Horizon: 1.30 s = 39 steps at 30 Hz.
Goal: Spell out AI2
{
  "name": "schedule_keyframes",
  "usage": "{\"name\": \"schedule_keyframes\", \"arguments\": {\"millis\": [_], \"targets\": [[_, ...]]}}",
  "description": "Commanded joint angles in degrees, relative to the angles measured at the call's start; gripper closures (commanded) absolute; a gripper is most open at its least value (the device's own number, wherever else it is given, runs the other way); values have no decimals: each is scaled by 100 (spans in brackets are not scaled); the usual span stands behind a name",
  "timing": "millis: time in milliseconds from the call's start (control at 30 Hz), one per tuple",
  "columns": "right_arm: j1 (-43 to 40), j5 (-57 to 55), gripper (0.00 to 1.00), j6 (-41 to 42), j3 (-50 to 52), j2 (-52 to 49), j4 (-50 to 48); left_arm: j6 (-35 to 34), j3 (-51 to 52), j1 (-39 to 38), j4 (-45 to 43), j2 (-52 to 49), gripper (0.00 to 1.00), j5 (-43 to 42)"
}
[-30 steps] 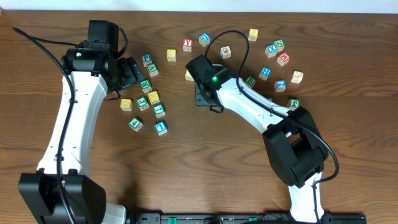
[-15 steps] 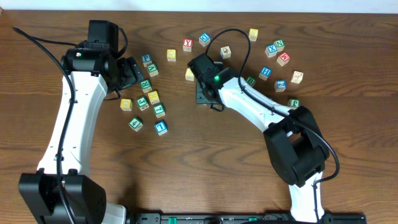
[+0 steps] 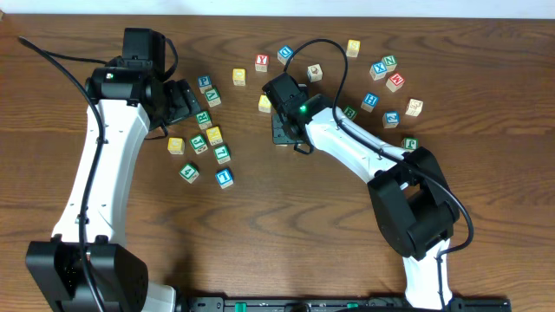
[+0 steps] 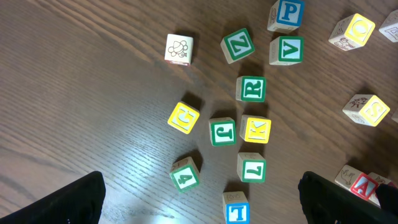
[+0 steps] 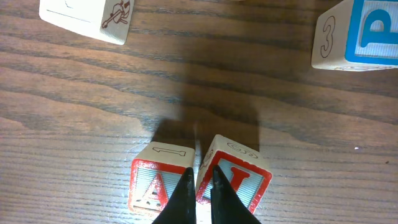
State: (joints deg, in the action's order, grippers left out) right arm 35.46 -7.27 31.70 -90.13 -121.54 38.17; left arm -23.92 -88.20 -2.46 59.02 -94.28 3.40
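Right wrist view: right claw [image 5: 200,185] is pinched fully closed with nothing held. Its two dark tips point down into the narrow gap between the A cube [image 5: 158,182] and the I cube [image 5: 239,182]. Both cubes sit flat on the desk [image 3: 260,243] just beside each other, A to the left of the tips and I to the right, red letters facing up. I cannot tell whether the tips touch either cube. Further up in that view lie a pale picture cube [image 5: 87,17] at left and a blue P cube [image 5: 360,34] at right, both apart from the pair. From overhead the right arm covers the A and I cubes, near the middle of the desk. The 2 cube [image 3: 391,119] I place in the loose scatter on the right side, well apart from the right claw; its glyph is too small to read firmly. Left claw [image 3: 191,104] stands wide open and holds nothing, above the left cluster. In its wrist view I see the green R cube [image 4: 250,88], green J cube [image 4: 222,131], yellow K cube [image 4: 255,129] and green 4 cube [image 4: 185,175].
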Motion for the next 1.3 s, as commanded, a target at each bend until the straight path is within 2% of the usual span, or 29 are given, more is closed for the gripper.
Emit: {"name": "schedule_keyframes", "arguments": {"millis": [0, 133, 300, 633, 867, 1033, 1267], "targets": [[-24, 37, 96, -160, 68, -116, -11, 33, -52, -2, 31, -13, 2, 116], [-24, 35, 99, -160, 61, -114, -15, 33, -52, -2, 31, -13, 2, 116], [-24, 35, 97, -160, 4, -26, -7, 33, -52, -2, 31, -13, 2, 116], [-28, 33, 89, -146, 4, 380, 127, 33, -52, -2, 31, -13, 2, 116], [-107, -431, 99, 417, 4, 378, 654, 33, -52, -2, 31, -13, 2, 116], [-302, -570, 99, 730, 26, 378, 922, 33, -52, -2, 31, -13, 2, 116], [-442, -503, 99, 728, 85, 372, 872, 33, -52, -2, 31, -13, 2, 116]]}}
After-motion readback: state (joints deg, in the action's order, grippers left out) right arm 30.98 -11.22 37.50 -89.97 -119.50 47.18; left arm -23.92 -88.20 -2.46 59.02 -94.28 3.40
